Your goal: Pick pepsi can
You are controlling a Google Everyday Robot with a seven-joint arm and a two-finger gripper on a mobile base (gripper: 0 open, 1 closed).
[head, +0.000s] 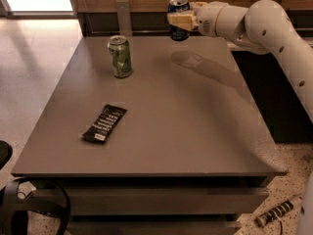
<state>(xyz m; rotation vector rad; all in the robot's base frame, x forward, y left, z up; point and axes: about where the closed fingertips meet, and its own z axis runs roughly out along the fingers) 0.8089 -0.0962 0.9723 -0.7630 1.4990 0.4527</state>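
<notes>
The pepsi can (178, 8) is dark blue with a silver top. It hangs upright in the air above the far edge of the table (161, 126). My gripper (179, 20) comes in from the right on the white arm and is shut on the can's side. The can's shadow falls on the tabletop below it.
A green can (120, 56) stands upright at the far left of the table. A dark snack wrapper (104, 123) lies flat at the front left. A wooden wall and dark ledge run behind the table. A small striped object (276, 212) lies on the floor at the lower right.
</notes>
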